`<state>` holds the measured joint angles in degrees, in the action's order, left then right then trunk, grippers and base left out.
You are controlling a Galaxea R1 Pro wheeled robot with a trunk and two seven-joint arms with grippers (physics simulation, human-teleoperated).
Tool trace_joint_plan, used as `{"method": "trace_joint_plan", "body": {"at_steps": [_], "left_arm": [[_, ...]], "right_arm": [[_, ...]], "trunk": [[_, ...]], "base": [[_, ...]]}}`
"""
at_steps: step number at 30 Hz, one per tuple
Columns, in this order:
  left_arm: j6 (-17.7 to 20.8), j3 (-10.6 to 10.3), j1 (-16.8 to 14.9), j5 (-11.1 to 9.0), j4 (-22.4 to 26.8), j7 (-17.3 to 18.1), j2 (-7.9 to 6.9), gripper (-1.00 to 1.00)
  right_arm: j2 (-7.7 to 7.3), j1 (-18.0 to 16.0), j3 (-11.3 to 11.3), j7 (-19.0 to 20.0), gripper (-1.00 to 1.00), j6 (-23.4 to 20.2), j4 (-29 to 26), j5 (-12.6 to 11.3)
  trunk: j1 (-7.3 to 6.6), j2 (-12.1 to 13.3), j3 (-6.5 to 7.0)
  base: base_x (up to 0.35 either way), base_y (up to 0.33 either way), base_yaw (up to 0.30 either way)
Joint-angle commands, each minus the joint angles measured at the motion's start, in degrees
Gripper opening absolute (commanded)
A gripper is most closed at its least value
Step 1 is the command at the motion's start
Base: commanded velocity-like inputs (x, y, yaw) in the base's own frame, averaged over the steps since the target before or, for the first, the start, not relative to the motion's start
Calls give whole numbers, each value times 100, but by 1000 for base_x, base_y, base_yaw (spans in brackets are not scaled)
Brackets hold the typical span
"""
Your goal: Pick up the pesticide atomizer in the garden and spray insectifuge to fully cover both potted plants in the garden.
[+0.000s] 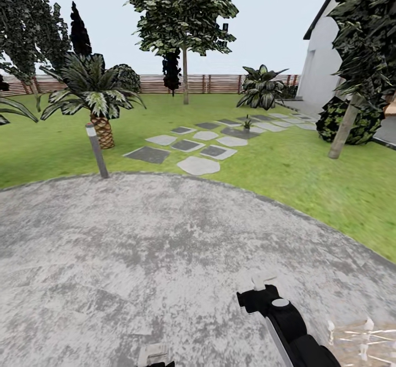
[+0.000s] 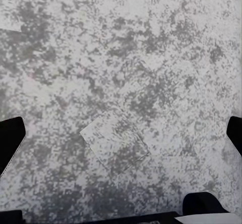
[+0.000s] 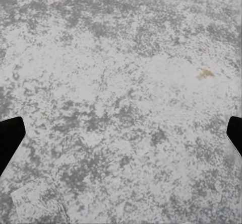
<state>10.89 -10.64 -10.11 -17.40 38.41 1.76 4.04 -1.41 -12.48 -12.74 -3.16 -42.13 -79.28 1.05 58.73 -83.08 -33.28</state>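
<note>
The pesticide atomizer is out of view. Far off on the stepping stones (image 1: pixel 198 148) stands a small rosette of pointed green leaves (image 1: pixel 247 123). A larger rosette with pale-speckled leaves (image 1: pixel 261 88) stands behind it near the brown slat fence (image 1: pixel 214 83). Both are far from my arms. My right gripper (image 1: pixel 263 283) hangs over the grey paving (image 1: pixel 137 257). In the right wrist view the right gripper (image 3: pixel 121 138) is open, its fingers wide apart over bare paving. My left gripper (image 1: pixel 155 354) sits at the lower edge of the head view. The left gripper (image 2: pixel 121 138) is open too, with nothing between its fingers.
A grey bollard lamp (image 1: pixel 97 151) stands at the paving's rim, left of centre. Behind it is a palm with a scaly trunk (image 1: pixel 102 127). A slim tree trunk (image 1: pixel 343 127) and a round dark bush (image 1: pixel 352 119) stand right, by the white house (image 1: pixel 322 70). Green lawn (image 1: pixel 308 180) lies between.
</note>
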Motion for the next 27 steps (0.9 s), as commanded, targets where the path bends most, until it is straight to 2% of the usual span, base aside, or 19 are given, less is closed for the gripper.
{"method": "trace_joint_plan", "body": {"at_steps": [1,27], "left_arm": [[0,-3,0,0,0,0,0,100],[-8,0,0,-9,0,54,-9,100]], "right_arm": [[0,0,0,0,100,1,0,0],[0,0,9,-14,100,34,-17,9]], "trunk": [[0,0,0],[0,0,0]], "base": [[320,0,0],[320,0,0]]}}
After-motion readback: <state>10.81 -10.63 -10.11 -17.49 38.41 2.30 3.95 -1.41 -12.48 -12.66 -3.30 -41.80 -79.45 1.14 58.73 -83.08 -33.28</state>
